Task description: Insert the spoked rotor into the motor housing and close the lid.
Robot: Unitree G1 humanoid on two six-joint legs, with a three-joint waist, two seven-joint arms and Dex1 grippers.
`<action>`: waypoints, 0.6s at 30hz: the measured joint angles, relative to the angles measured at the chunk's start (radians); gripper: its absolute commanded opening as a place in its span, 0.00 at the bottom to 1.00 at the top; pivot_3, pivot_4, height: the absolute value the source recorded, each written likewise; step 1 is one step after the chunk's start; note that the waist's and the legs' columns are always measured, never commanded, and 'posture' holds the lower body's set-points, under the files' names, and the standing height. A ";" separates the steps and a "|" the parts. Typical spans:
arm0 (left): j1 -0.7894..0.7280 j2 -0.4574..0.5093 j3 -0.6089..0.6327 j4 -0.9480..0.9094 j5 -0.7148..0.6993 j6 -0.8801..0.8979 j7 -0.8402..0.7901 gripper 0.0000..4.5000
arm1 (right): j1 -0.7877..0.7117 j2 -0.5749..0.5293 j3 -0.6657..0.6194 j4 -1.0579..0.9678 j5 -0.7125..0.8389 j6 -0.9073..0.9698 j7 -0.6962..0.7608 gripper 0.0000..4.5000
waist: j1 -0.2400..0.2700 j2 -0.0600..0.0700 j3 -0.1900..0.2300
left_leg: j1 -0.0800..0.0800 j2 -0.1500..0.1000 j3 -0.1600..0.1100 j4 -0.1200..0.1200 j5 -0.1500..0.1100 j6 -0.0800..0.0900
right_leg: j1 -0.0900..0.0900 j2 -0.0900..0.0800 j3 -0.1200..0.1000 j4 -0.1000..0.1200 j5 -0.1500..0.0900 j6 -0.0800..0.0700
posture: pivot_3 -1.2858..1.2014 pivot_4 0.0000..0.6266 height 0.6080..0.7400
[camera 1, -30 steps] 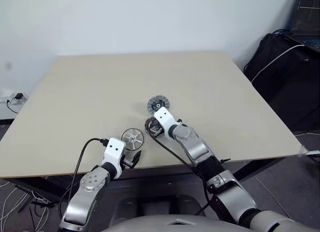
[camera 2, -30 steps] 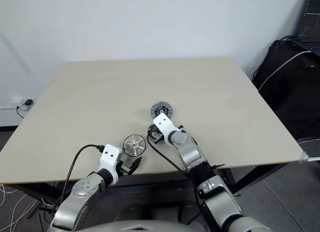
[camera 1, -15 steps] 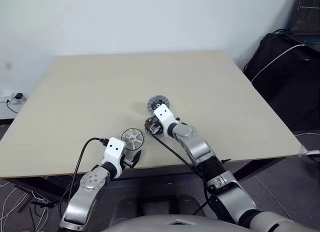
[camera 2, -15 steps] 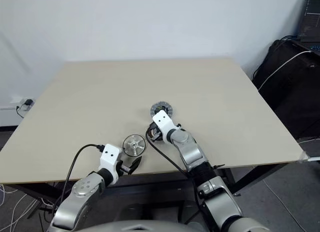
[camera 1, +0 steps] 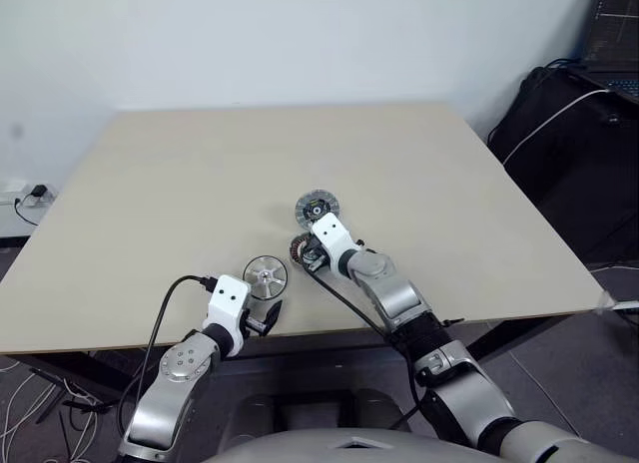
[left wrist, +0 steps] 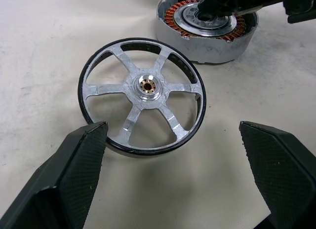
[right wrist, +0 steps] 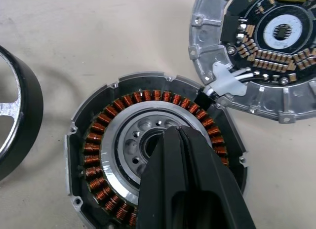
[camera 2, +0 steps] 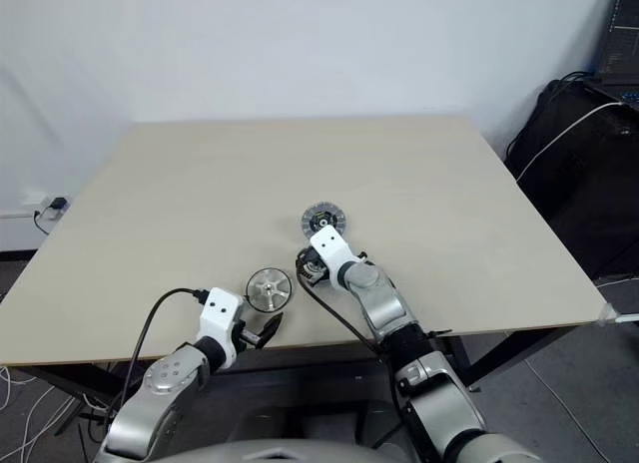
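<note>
The spoked rotor (left wrist: 142,95), a shiny silver wheel in a dark rim, lies flat on the table near the front edge. My left gripper (left wrist: 170,135) stands open just short of it, one finger to each side, touching nothing. The motor housing (right wrist: 98,155), with its copper windings facing up, sits just beyond the rotor. My right gripper (right wrist: 175,131) is shut, its tips resting in the housing's pale central bore. The lid (right wrist: 261,51) lies dark face up right beside the housing, joined to it by short white wires. From the head I see the lid (camera 1: 315,207) farthest from me.
The beige table (camera 1: 200,174) has wide bare room to the left, right and back. Its front edge (camera 1: 329,331) runs close behind the left gripper. Black bags (camera 1: 569,134) stand on the floor off the table's right side.
</note>
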 measured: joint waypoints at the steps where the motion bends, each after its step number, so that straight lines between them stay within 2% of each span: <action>1: 0.000 0.000 0.000 0.000 0.000 0.000 0.000 1.00 | 0.003 0.000 0.000 -0.013 0.003 -0.004 0.003 0.01 | 0.000 0.000 0.000 | 0.000 0.000 0.000 0.000 0.000 0.000 | 0.000 0.000 0.000 0.000 0.000 0.000 | 0.52 0.00 1.00; 8: 0.000 0.000 0.000 0.000 0.000 0.000 0.000 1.00 | 0.002 0.030 -0.004 -0.067 0.019 -0.058 0.005 0.01 | -0.001 0.000 0.000 | -0.001 0.001 -0.001 0.000 0.001 -0.001 | 0.000 0.001 -0.001 0.000 0.000 0.000 | 0.52 0.00 1.00; 18: 0.002 0.000 0.002 0.000 0.000 0.001 0.000 1.00 | -0.005 0.001 0.001 0.069 -0.005 -0.057 -0.010 0.01 | 0.001 -0.001 -0.001 | 0.002 0.000 -0.002 0.000 0.001 -0.001 | 0.002 0.000 -0.002 0.000 -0.001 -0.001 | 0.52 0.00 1.00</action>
